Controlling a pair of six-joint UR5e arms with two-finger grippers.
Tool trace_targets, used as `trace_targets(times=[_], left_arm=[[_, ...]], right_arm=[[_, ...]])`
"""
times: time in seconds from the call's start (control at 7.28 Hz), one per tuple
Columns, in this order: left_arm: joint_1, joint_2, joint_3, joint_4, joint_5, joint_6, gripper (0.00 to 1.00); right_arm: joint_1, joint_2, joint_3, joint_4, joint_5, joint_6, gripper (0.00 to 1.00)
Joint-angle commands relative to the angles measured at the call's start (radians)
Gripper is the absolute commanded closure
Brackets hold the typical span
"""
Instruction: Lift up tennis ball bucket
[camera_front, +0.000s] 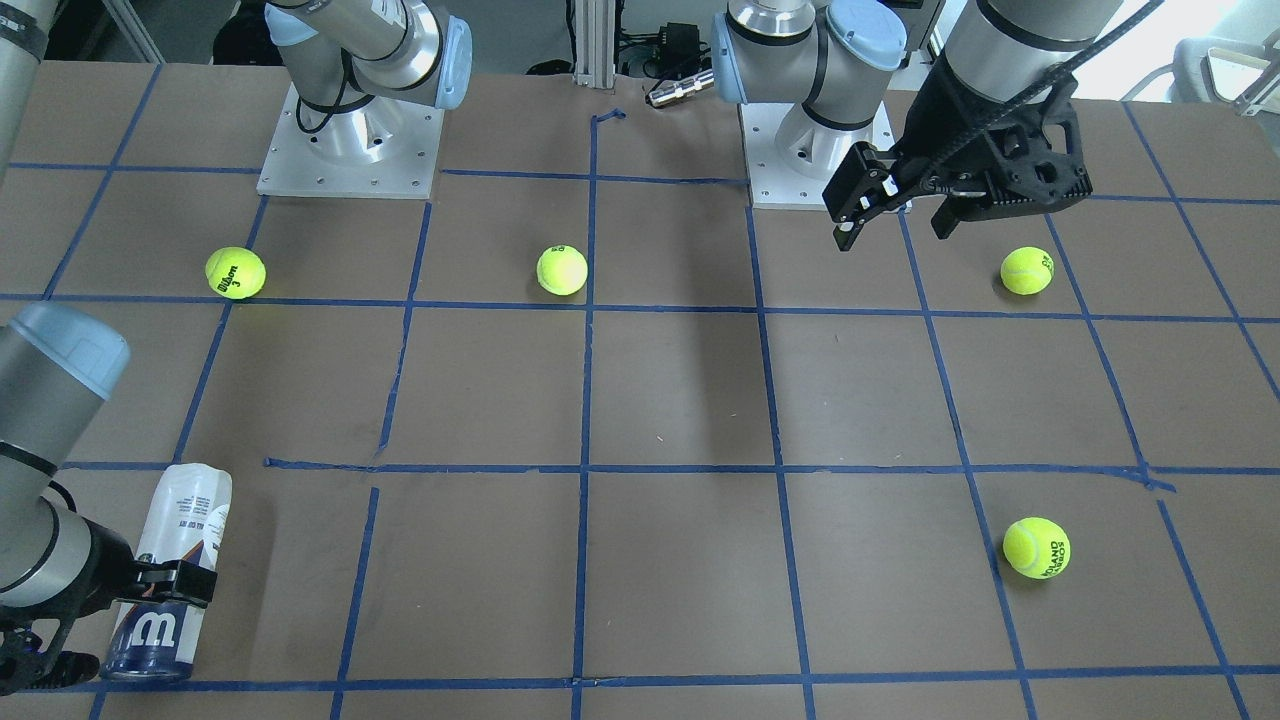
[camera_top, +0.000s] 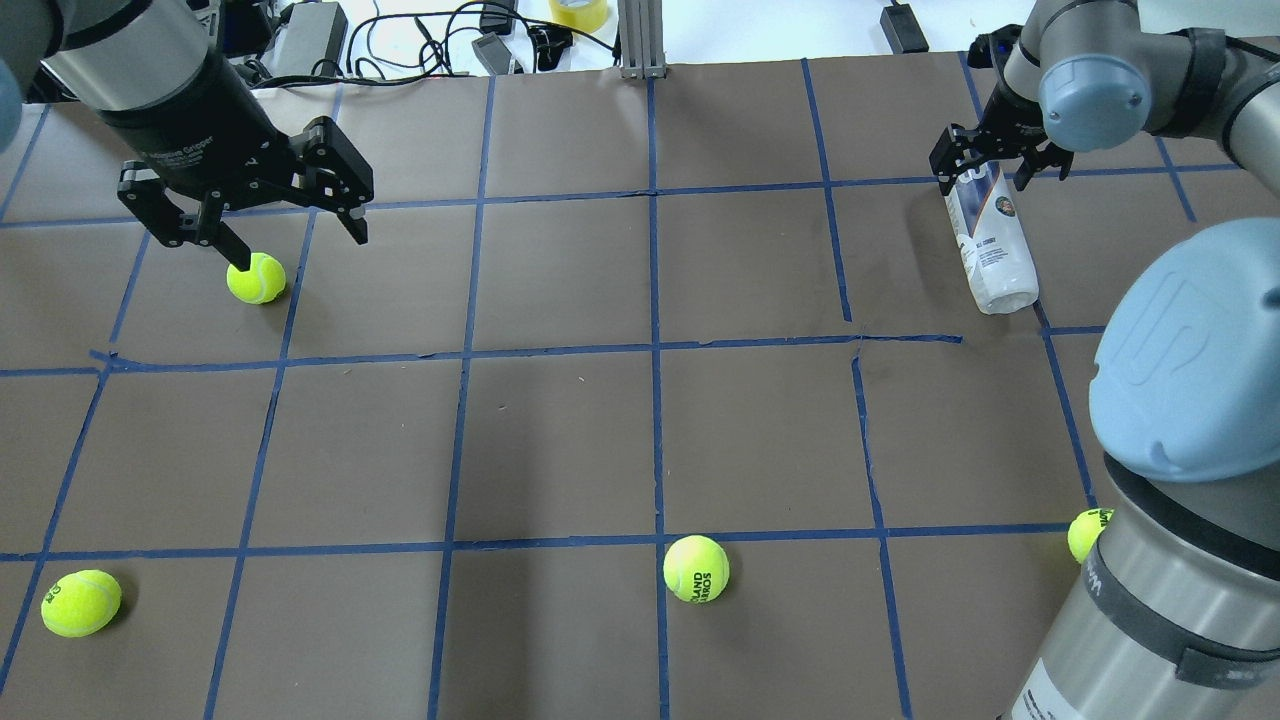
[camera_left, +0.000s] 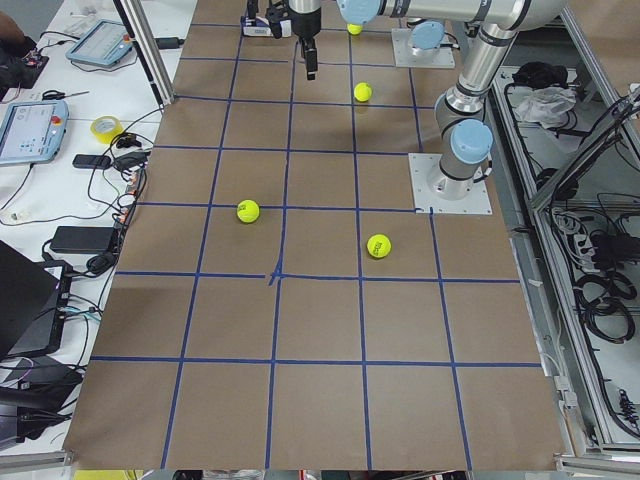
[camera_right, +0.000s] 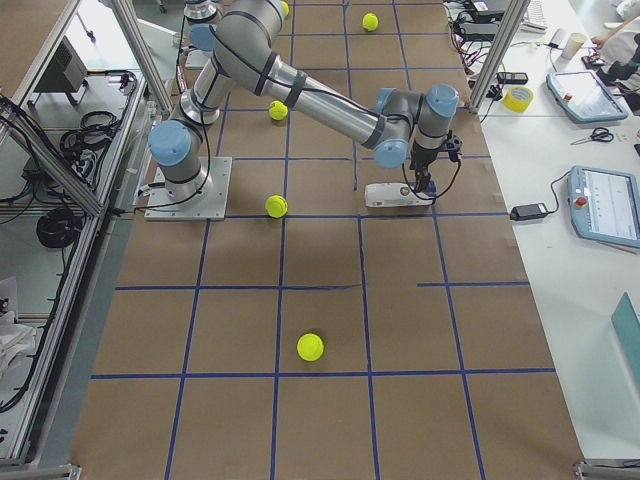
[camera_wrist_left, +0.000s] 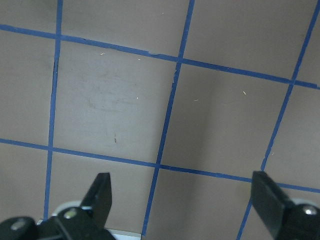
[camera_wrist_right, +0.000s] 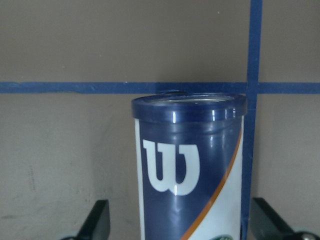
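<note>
The tennis ball bucket (camera_front: 190, 520) lies on its side on the brown table, white body and navy end with a white "W" (camera_wrist_right: 172, 172). It also shows in the overhead view (camera_top: 990, 255) and the right exterior view (camera_right: 395, 196). My right gripper (camera_front: 172, 585) (camera_top: 1000, 165) straddles the can's navy end. In the right wrist view its fingers (camera_wrist_right: 97, 222) stand open on both sides with gaps. My left gripper (camera_top: 300, 248) (camera_front: 895, 232) is open and empty, hovering above the table beside a tennis ball (camera_top: 255, 278).
Several yellow-green tennis balls lie loose on the table: (camera_front: 236, 273), (camera_front: 562, 270), (camera_front: 1027, 270), (camera_front: 1036, 547). Blue tape lines grid the table (camera_front: 680, 400). The arm base plates (camera_front: 350, 150) stand at the robot's side. Cables and tablets lie beyond the far edge (camera_top: 400, 40).
</note>
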Motion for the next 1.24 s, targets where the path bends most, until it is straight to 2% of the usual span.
trace_targets(times=[0.0,0.69,0.82,1.1], left_arm=[[0.019,0.001,0.0,0.009,0.011,-0.001,0.0],[0.159,-0.015,0.004,0.011,0.009,0.007,0.0],[0.179,-0.019,0.003,0.012,0.038,0.087,0.0],[0.181,-0.019,0.0,0.02,0.046,0.117,0.0]], right_arm=[[-0.016,0.01,0.043,-0.013,0.003,-0.022,0.0],[-0.016,0.011,0.123,-0.099,0.0,-0.023,0.0],[-0.016,0.011,0.126,-0.102,0.0,-0.025,0.0],[-0.016,0.007,0.125,-0.102,0.0,-0.025,0.02]])
